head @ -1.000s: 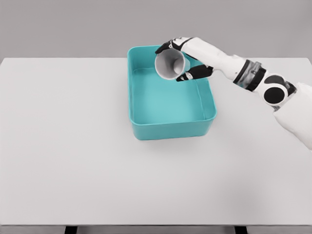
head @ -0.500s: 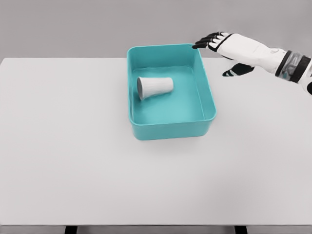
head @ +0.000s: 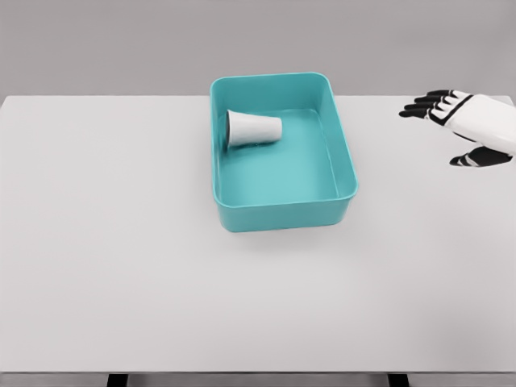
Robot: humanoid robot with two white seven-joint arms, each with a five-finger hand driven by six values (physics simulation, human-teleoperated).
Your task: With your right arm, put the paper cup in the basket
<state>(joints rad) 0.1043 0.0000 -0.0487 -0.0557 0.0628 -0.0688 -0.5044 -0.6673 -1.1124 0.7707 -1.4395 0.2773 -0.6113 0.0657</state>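
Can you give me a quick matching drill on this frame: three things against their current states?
Things:
1. paper cup
2. basket
3. right hand

States:
A. teal, standing on the white table
B. open, holding nothing, at the right edge
C. lying on its side inside the basket

Pairs: 1-C, 2-A, 3-B

Only the right hand shows, at the right edge of the head view. Back of hand and palm shell: smooth glossy white casing, rounded contours. Fingers: black along most of their length, with white segments near the knuckles, giving a banded black-and-white look. Thumb: black at the base, with small white bands toward the tip. No cables, screws or printed markings can be made out at this resolution.
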